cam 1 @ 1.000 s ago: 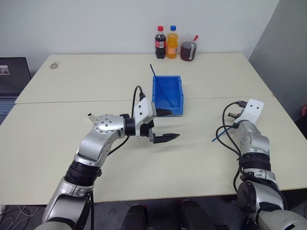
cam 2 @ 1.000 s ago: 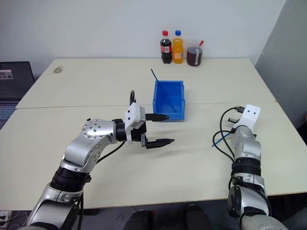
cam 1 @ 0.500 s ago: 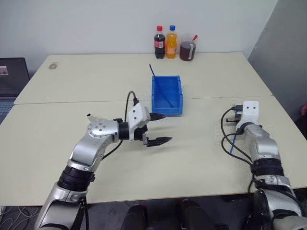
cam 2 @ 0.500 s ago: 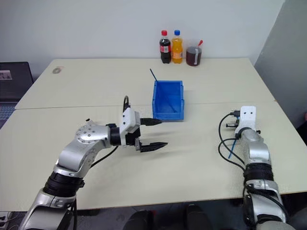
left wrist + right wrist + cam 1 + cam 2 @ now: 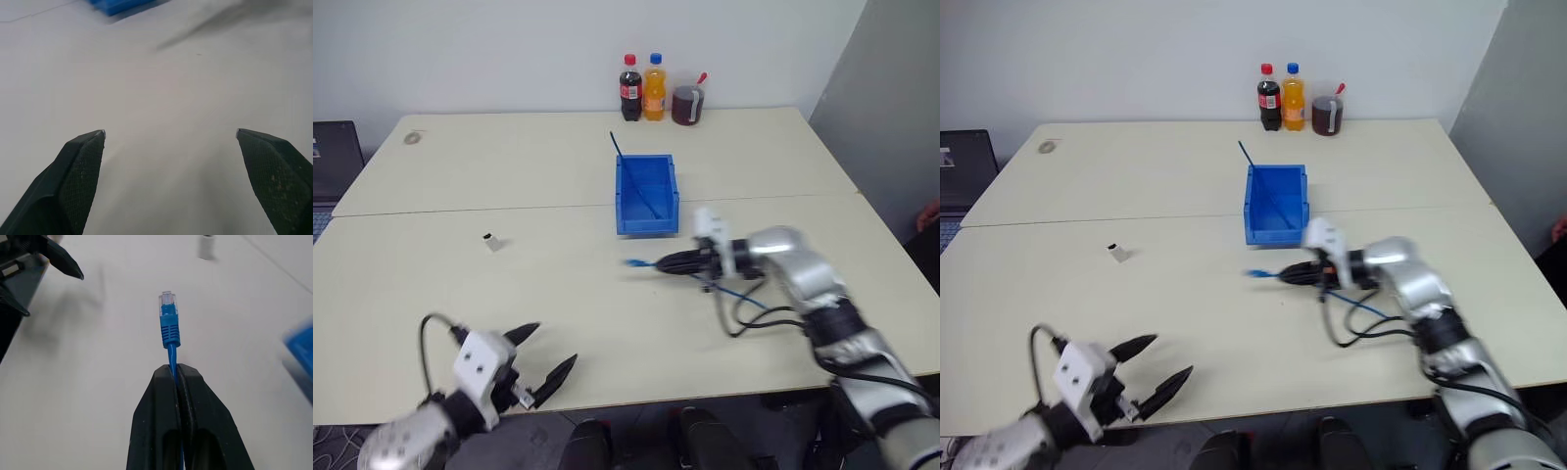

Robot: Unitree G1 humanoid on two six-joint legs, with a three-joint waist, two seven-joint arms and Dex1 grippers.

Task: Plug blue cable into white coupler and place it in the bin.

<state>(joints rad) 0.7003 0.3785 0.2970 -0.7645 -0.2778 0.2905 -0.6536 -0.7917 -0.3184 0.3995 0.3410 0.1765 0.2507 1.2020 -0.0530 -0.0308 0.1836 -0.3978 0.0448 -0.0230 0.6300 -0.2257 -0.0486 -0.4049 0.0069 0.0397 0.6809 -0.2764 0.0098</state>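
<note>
Scene bright, light even and diffuse, seemingly from overhead. Shadows soft: faint one on table (image 5: 431, 284) just beside bin (image 5: 646, 194), weak one under right gripper (image 5: 658, 261). No strong glare; mild sheen on bottles (image 5: 642, 88) beyond bin. Left gripper (image 5: 546, 354), well apart from bin toward near table edge, motion-smeared. In left wrist view, bin a blurred blue streak, fingertips (image 5: 80, 161) sharp. In right wrist view, blue cable (image 5: 168, 323) plug crisp; white coupler (image 5: 207, 246) beyond it soft, bin edge blurred.
</note>
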